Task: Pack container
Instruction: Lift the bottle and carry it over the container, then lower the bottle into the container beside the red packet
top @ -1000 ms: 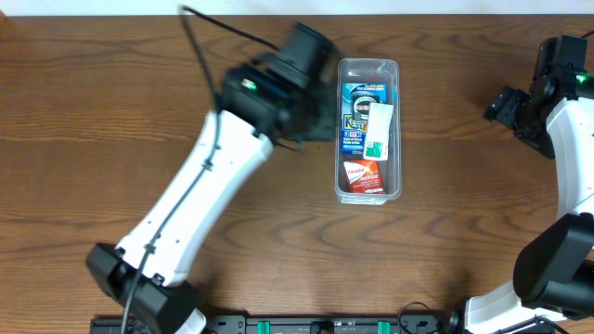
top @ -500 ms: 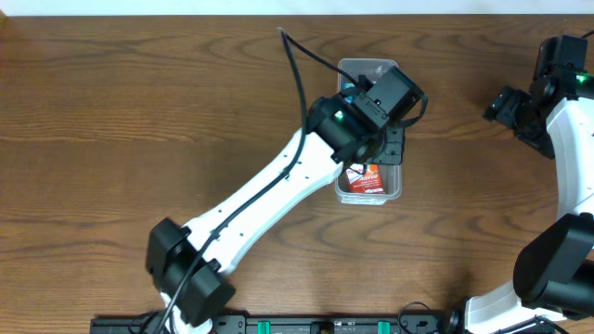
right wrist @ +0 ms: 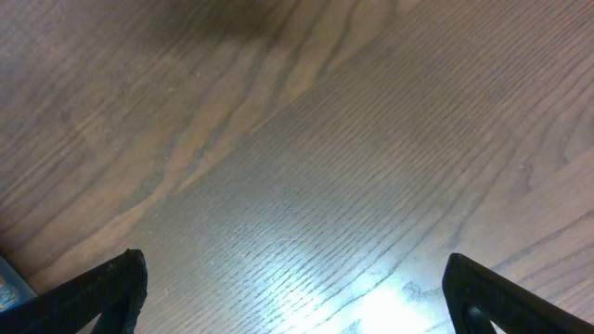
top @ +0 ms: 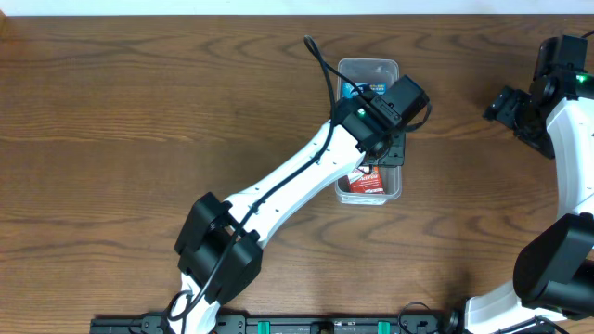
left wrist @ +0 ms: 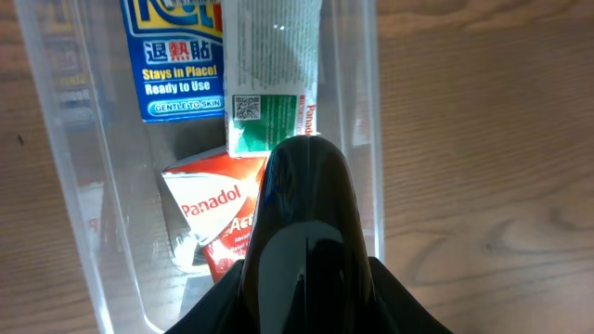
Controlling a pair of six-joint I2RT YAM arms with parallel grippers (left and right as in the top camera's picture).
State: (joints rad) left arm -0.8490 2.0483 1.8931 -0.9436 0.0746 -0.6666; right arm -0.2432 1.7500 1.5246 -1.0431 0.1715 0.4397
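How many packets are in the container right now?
3 visible: blue pack at the far end, white-and-green box beside it, red Panadol pack at the near end. The left claw may hide more.

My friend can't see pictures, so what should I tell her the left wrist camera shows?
The left gripper, black and holding a glossy black object, points down into a clear plastic container on a wooden table. Inside lie a red Panadol packet, a white-and-green box and a blue packet.
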